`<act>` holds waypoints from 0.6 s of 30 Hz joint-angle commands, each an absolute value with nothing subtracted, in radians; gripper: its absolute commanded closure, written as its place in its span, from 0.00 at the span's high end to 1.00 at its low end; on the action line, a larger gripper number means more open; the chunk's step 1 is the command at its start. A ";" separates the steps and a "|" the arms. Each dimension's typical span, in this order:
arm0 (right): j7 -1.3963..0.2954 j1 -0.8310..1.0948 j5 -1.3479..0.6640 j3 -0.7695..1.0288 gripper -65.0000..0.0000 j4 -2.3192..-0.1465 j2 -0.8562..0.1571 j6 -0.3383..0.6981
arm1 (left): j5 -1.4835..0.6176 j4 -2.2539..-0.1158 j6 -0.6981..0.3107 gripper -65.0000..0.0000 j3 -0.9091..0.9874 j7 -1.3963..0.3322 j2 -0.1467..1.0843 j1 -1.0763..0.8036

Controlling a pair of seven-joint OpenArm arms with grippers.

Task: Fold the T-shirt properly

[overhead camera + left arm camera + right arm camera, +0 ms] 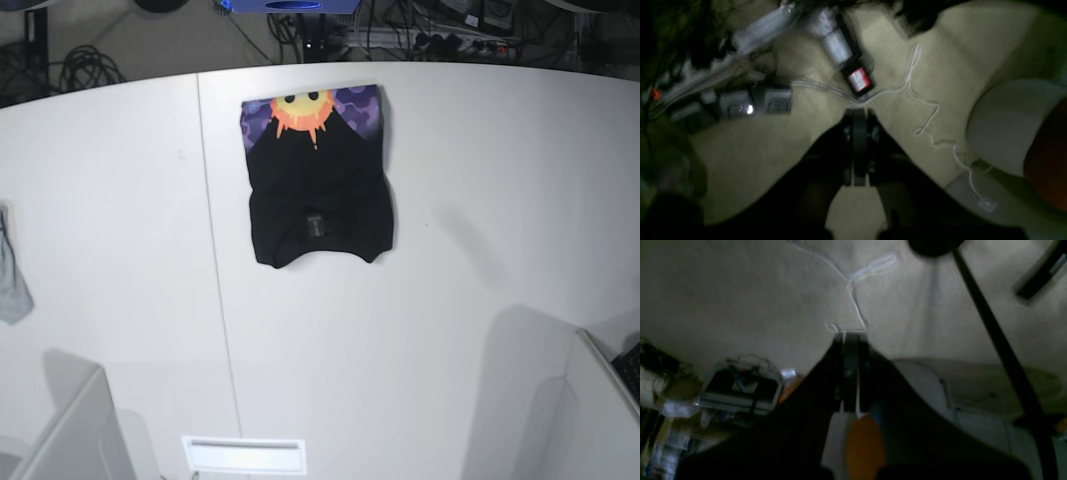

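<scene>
The T-shirt (320,205) is soft, matt black cloth with a flat orange-and-purple print. The table (480,330) looks smooth, white and faintly satin.

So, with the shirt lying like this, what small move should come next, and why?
Probably none: keep both arms away from the T-shirt and leave it as it lies. It lies folded on the table, the sun print showing only at the top. Both arms are lifted away, jaws shut.
</scene>
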State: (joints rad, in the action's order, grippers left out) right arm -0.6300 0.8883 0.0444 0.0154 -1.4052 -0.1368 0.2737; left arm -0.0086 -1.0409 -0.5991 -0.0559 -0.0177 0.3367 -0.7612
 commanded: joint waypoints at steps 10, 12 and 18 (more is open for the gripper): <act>-0.470 0.684 0.050 -0.070 0.00 -0.975 -0.220 0.275 | -0.010 -0.541 -0.536 0.00 -0.074 0.180 0.311 -0.536; -0.410 0.619 0.048 -0.122 0.00 -0.854 -0.239 0.275 | -0.008 -0.426 -0.507 0.00 -0.074 0.217 0.282 -0.472; -0.185 0.450 0.048 -0.206 0.00 -0.536 -0.240 0.275 | -0.008 -0.140 -0.481 0.00 -0.076 0.363 0.211 -0.329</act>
State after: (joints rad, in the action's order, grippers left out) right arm -0.1780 0.4347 0.0471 -0.2050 -0.5327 -0.2306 0.2707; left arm -0.0154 -0.1467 -0.4702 -0.0746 0.3611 0.2031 -0.3084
